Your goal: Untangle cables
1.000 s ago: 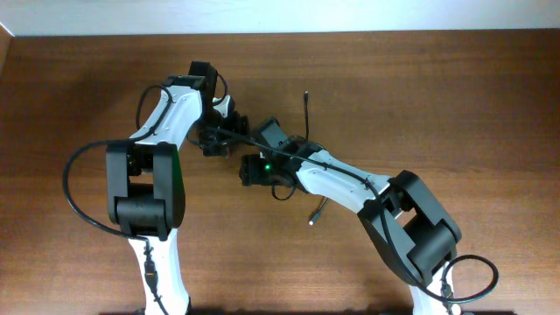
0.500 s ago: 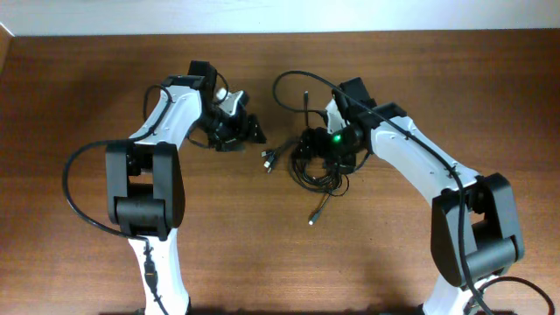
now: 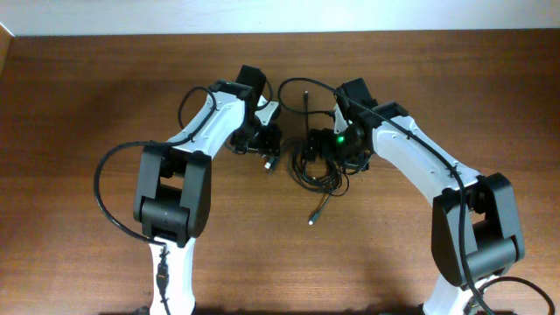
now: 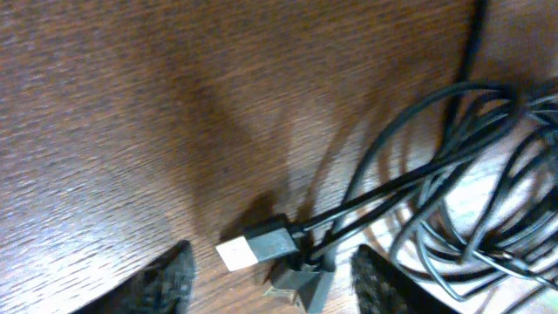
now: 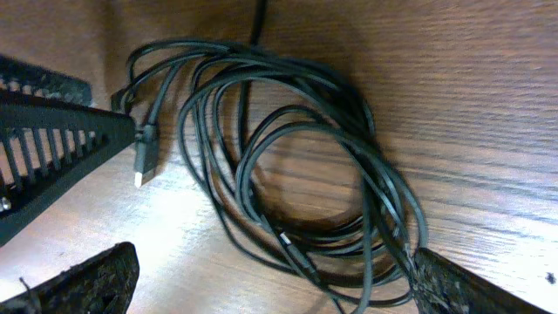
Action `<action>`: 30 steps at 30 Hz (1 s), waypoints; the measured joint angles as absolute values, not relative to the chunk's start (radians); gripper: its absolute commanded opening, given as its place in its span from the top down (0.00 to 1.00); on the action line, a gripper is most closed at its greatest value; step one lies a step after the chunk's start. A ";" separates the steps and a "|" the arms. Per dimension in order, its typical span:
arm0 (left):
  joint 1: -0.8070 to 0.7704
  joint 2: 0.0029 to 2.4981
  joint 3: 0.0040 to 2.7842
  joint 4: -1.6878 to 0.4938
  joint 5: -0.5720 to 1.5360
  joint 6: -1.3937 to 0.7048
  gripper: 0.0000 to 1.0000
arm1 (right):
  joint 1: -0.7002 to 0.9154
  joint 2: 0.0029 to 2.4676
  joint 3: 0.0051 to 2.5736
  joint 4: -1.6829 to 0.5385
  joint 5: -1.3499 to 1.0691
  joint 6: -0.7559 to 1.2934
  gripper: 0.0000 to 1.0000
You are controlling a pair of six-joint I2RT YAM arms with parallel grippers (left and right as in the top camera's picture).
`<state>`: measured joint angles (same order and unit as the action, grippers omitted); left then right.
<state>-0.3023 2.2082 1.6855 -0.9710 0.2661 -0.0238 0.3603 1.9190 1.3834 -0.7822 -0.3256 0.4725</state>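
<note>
the table (image 3: 79, 114) runs wide toward 9 o'clock beyond my left arm, and its far edge meets a pale wall (image 3: 262, 16) at 12 o'clock. my left gripper (image 3: 268, 150) sits near the middle of the wood, jaws apart and clamped on nothing. in the left wrist view its fingers (image 4: 166, 283) are blurred and cut off by the bottom edge. two plugs lie on the wood between them and touch neither. one cord runs from each plug toward 3 o'clock into the cables (image 3: 322, 175). these form a loose black coil just at 3 o'clock of the left gripper, partly under my right wrist. i cannot tell how many cords make up the coil or where they cross.

my right gripper (image 5: 279, 283) hangs over the coil with jaws spread wide, gripping nothing. only its fingertips (image 5: 87, 279) show, at the lower corners of the right wrist view, and from above they are hidden under the wrist. one thin end (image 3: 305, 101) sticks out at 12 o'clock of the coil. a stray end (image 3: 315, 213) trails toward 6 o'clock, its tip pale. more wood stretches to 3 o'clock past my right arm and to 6 o'clock between the two bases.
</note>
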 measured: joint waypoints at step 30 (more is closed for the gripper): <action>-0.381 2.186 1.630 -0.904 0.185 0.089 0.82 | 0.333 1.910 1.196 -0.759 -0.113 0.604 0.02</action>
